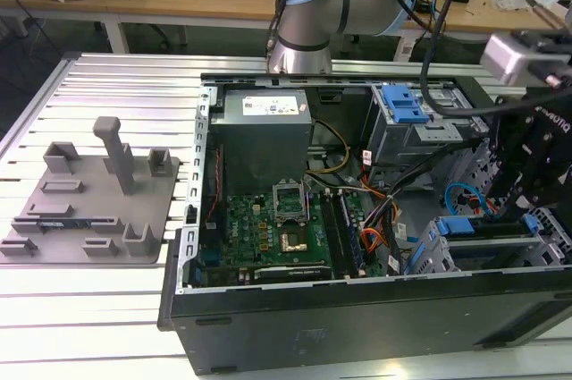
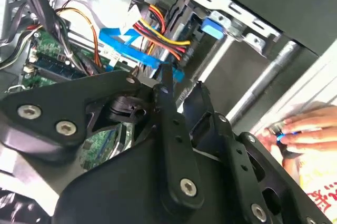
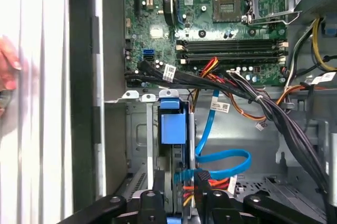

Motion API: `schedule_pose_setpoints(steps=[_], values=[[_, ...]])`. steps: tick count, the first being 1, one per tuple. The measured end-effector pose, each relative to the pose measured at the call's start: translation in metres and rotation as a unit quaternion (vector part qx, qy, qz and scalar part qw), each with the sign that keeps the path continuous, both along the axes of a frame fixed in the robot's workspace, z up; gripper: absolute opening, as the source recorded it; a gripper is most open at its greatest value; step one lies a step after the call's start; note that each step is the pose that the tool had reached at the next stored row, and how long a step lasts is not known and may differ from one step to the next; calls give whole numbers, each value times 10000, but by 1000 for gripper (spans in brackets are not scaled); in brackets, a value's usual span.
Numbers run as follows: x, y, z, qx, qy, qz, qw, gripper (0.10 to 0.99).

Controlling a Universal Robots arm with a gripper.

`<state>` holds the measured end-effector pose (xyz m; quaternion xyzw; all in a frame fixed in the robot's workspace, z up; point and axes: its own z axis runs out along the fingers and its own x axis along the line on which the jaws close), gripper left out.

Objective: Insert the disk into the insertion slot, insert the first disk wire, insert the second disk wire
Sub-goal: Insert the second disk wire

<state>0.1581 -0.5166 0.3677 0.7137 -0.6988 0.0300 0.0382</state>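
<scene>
The disk (image 1: 490,228) lies in the insertion slot (image 1: 440,241) at the exterior view's right, inside the open computer case. Its blue carrier (image 3: 172,126) shows edge-on in the grey cage (image 3: 138,134) in the first wrist view. My gripper (image 1: 518,206) hangs just over the disk's rear end. A blue flat wire (image 3: 226,163) loops to a blue plug (image 3: 184,175) that sits at the gripper (image 3: 180,183) tip against the disk's rear. Red, yellow and orange wires (image 3: 185,190) end beside that plug. In the second wrist view the blue wire (image 2: 124,42) meets the gripper (image 2: 184,79) tip.
The motherboard (image 1: 286,228) and power supply (image 1: 264,130) fill the case's middle. A taller bay with a blue latch (image 1: 402,107) stands behind the slot. A black cable bundle (image 3: 274,113) crosses nearby. A person's hand (image 2: 310,129) rests outside the case wall. A grey fixture plate (image 1: 89,201) lies on the exterior view's left.
</scene>
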Motion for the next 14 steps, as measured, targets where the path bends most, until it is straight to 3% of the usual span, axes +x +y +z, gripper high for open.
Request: schedule_pose_setpoints(steps=[1, 3, 5, 14], values=[[0, 2, 45, -7, 0, 0, 10000, 345], [0, 6, 140, -15, 0, 0, 10000, 212], [0, 6, 162, -16, 0, 0, 10000, 106], [0, 6, 164, -17, 0, 0, 10000, 106]])
